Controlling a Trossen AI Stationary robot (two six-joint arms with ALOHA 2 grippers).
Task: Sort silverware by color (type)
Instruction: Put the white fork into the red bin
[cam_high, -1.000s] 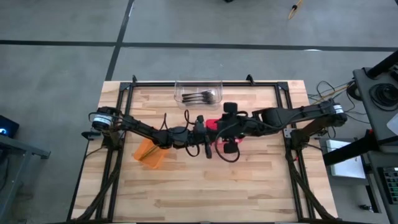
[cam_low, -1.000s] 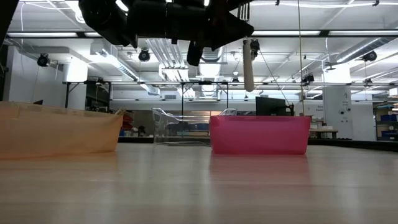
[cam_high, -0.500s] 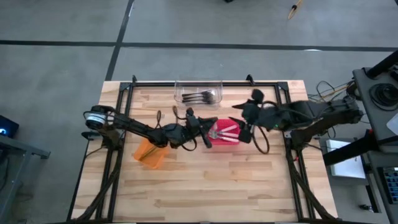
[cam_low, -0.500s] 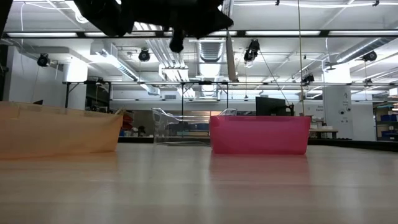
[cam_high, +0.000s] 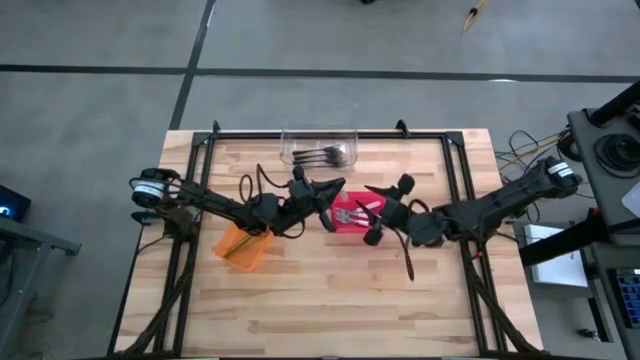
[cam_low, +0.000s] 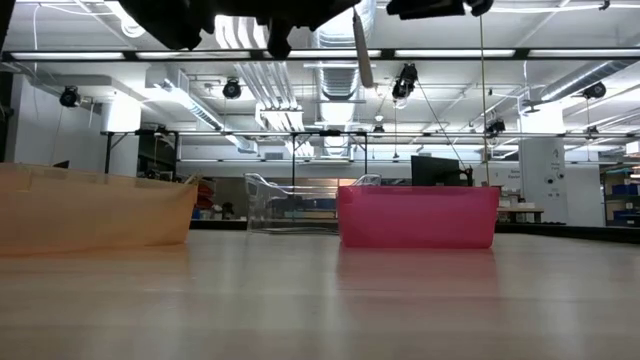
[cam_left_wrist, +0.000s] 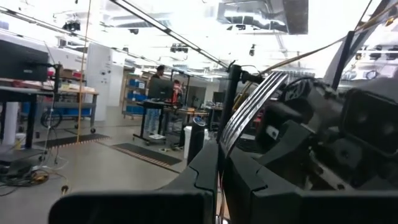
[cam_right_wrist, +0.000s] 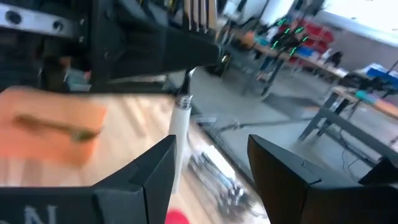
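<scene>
Up above the red bin (cam_high: 357, 214), left hand (cam_high: 330, 190) pinches a fork (cam_left_wrist: 252, 107).

Bright overhead strip lighting, ceiling glare in left wrist view, motion-blurred right wrist view

table (cam_high: 330, 300): pale wood planks, light and tan strips side by side
table frame (cam_high: 200, 150): black
my arms (cam_high: 215, 205): dark, near black, both of them
my left gripper (cam_high: 325, 190): black fingers closed on a fork (cam_left_wrist: 252, 106) with shiny silver tines and a white handle
my right gripper (cam_right_wrist: 211, 168): dark fingers, spread apart
red bin (cam_high: 345, 218): red from above, pinkish red and see-through in the low view, silver pieces (cam_high: 362, 208) inside
orange bin (cam_high: 240, 247): orange, see-through, a gold piece (cam_right_wrist: 56, 126) lying in it
clear bin (cam_high: 318, 145): colourless, dark utensils (cam_high: 322, 155) inside
floor (cam_high: 90, 110): grey with dark lines
</scene>
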